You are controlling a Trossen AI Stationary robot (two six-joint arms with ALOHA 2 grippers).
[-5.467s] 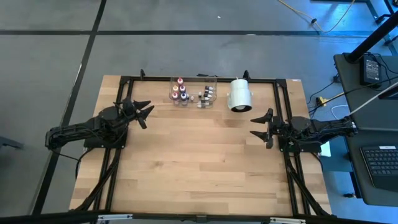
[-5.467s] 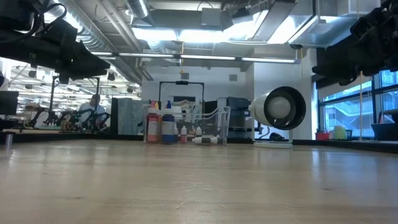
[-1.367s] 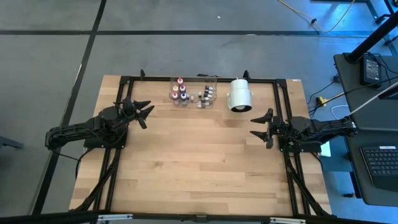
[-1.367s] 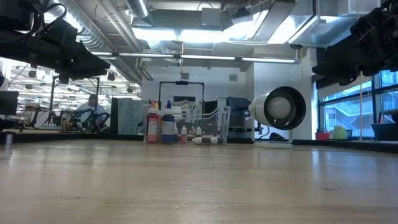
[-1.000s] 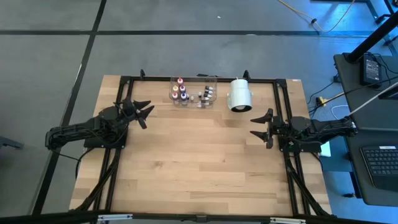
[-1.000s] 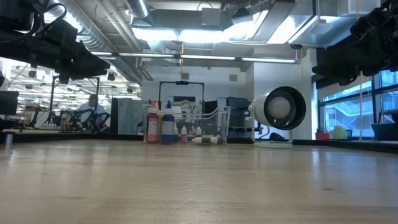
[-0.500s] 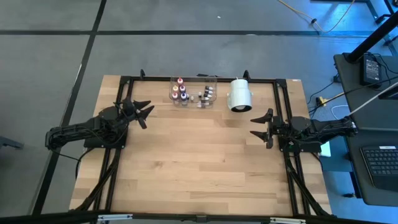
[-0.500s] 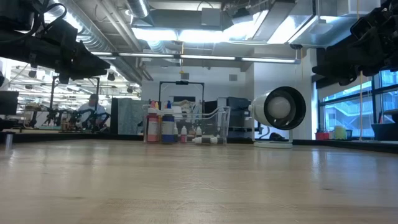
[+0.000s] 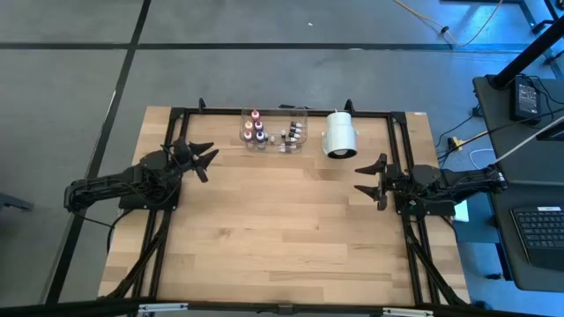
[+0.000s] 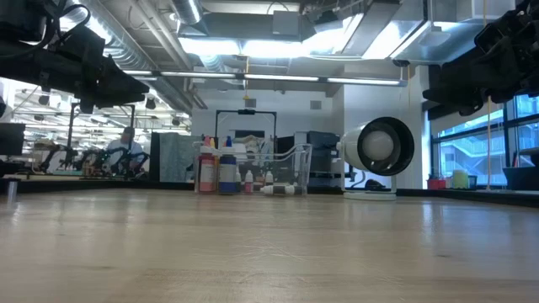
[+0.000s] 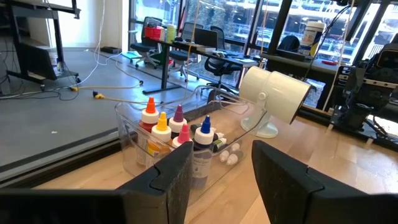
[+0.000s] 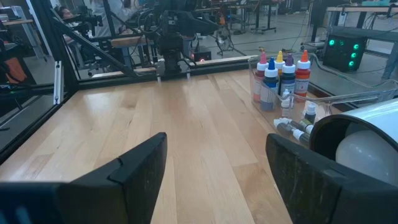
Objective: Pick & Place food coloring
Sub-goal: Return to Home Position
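Note:
The food coloring bottles (image 9: 254, 130) stand upright in a clear plastic tray (image 9: 274, 116) at the table's far edge, with smaller vials (image 9: 291, 138) beside them, some lying down. They also show in the left wrist view (image 11: 177, 130) and the right wrist view (image 12: 280, 74). My left gripper (image 9: 204, 158) is open and empty, above the table to the left of the tray. My right gripper (image 9: 367, 180) is open and empty at the table's right side, nearer than the white cylinder.
A big white cylinder (image 9: 340, 134) on a stand is just right of the tray at the far edge. A black frame (image 9: 282, 112) runs around the table. Bare wood (image 9: 282, 229) spreads over the middle and near part of the table.

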